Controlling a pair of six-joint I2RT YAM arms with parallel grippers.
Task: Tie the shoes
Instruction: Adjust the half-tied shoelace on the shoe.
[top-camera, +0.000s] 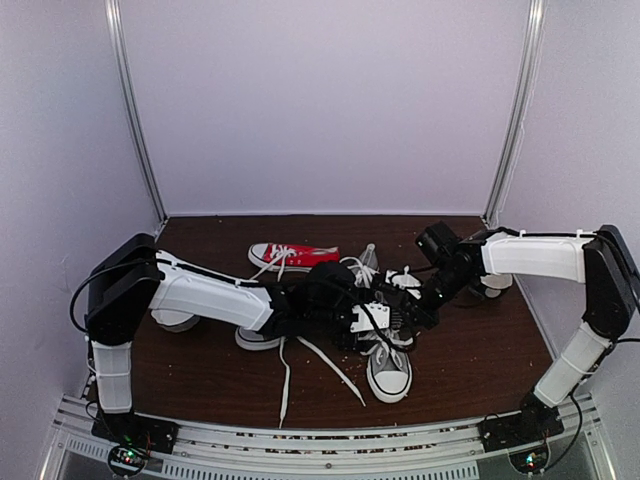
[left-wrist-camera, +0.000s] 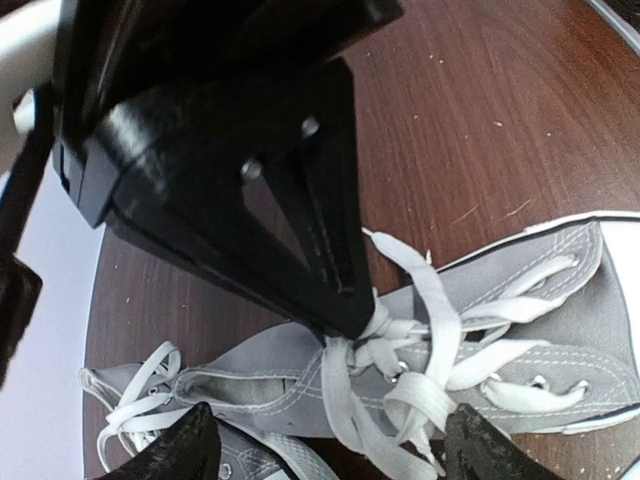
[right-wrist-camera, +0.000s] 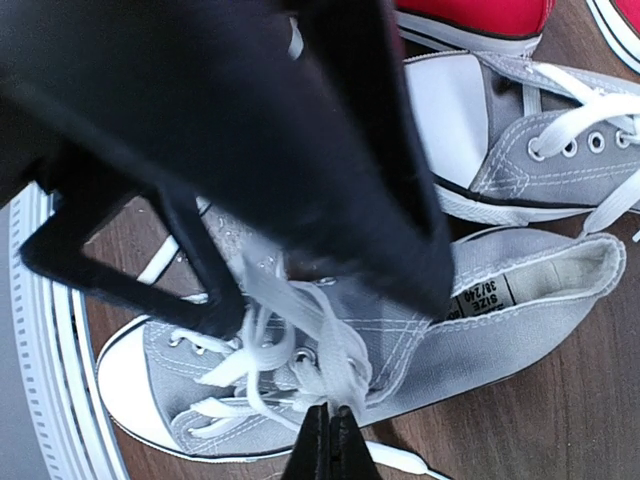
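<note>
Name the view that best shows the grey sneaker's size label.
Right wrist: the size label reads sharp on the inner lining of the grey sneaker. Top external and left wrist show the sneaker, not the label.

Soft even light; wrist views blur up close.

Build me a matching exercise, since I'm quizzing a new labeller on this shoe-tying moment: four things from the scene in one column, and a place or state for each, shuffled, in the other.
Column one
1. left gripper
2. right gripper
3. red sneaker
4. grey sneaker

Column two
A. lies farthest back in the top view
B. open, a fingertip on each side of the laces
C. shut on a white lace
D. white toe cap points toward the near edge

Pairs: 1-B, 2-C, 3-A, 4-D
</note>
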